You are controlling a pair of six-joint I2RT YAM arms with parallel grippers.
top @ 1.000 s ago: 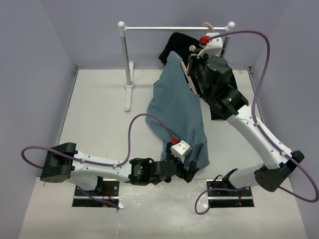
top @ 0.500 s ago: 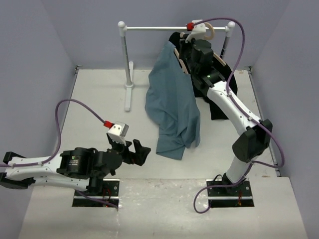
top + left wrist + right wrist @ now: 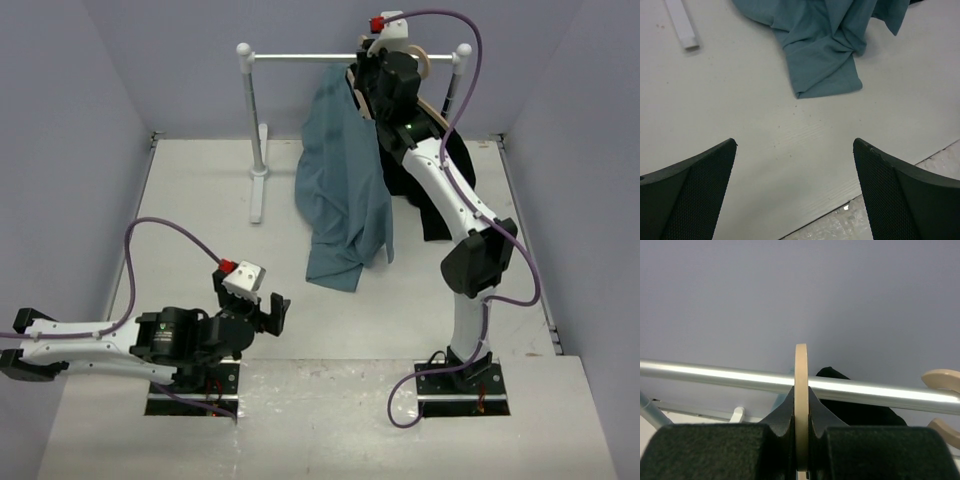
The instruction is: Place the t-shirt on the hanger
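Note:
The slate-blue t-shirt [image 3: 343,185] hangs from just under the rack's rail, and its lower end lies bunched on the table; that end shows in the left wrist view [image 3: 822,60]. My right gripper [image 3: 375,75] is up at the rail, shut on the pale wooden hook of the hanger [image 3: 801,365], which stands edge-on between the fingers [image 3: 801,392] and crosses the rail [image 3: 715,371]. The hanger's shoulders are partly hidden inside the shirt. My left gripper [image 3: 270,310] is open and empty, low over the table, short of the shirt's hem, its jaws [image 3: 795,145] wide apart.
A black shirt [image 3: 440,160] hangs on a twin hanger [image 3: 422,62] at the rail's right end, right beside my right gripper. The rack's left post [image 3: 250,110] and its foot [image 3: 682,25] stand at the back left. The table's near edge [image 3: 880,185] lies under my left gripper.
My right gripper has carried the hanger and t-shirt back to the rail. My left gripper has let go of the shirt's hem and pulled back to the left.

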